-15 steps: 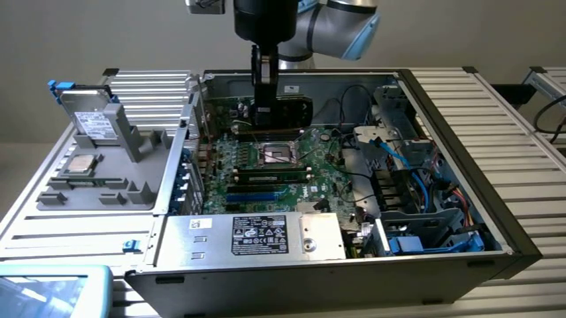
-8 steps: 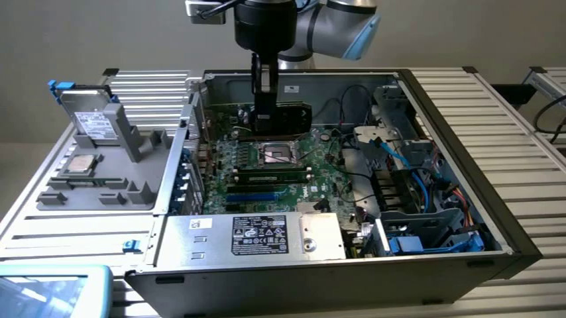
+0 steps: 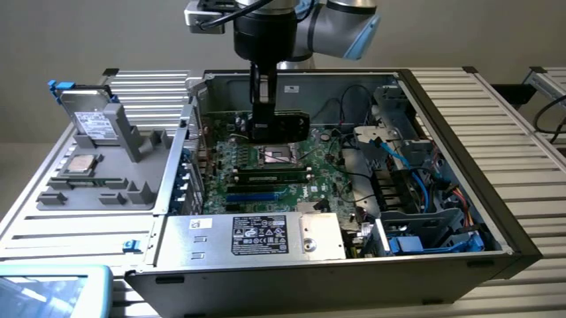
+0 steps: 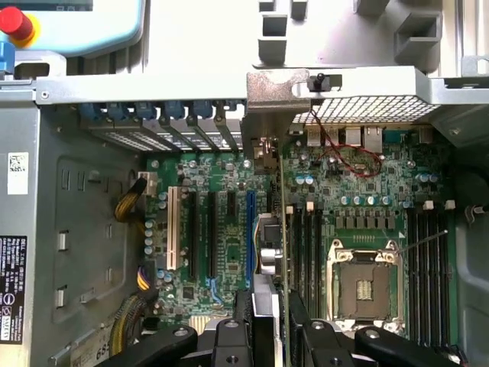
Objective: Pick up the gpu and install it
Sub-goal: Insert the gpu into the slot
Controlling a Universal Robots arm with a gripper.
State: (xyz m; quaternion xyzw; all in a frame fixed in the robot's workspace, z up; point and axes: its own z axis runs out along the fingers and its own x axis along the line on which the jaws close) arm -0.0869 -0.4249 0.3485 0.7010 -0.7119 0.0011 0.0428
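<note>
Clamped shut on the gpu [image 3: 290, 126], the gripper [image 3: 265, 126] hangs inside the open computer case [image 3: 460, 132], holding the card upright on its edge above the motherboard [image 3: 265, 192], near the empty CPU socket [image 3: 276, 156]. In the wrist view the gripper [image 4: 269, 313] grips the gpu [image 4: 266, 252] from above. The card is seen edge-on, with its silver end bracket [image 4: 276, 92] reaching toward the case's rear wall beside the row of slot covers [image 4: 176, 115]. The card's line runs just beside the blue expansion slot [image 4: 250, 222], between it and the black memory slots [image 4: 306, 245]. The pick-up looks done and the install step is in hand; the card does not appear seated yet. Seating it calls for its lower edge to sit squarely over the slot, the bracket meeting the rear opening, then a straight, even press.
</note>
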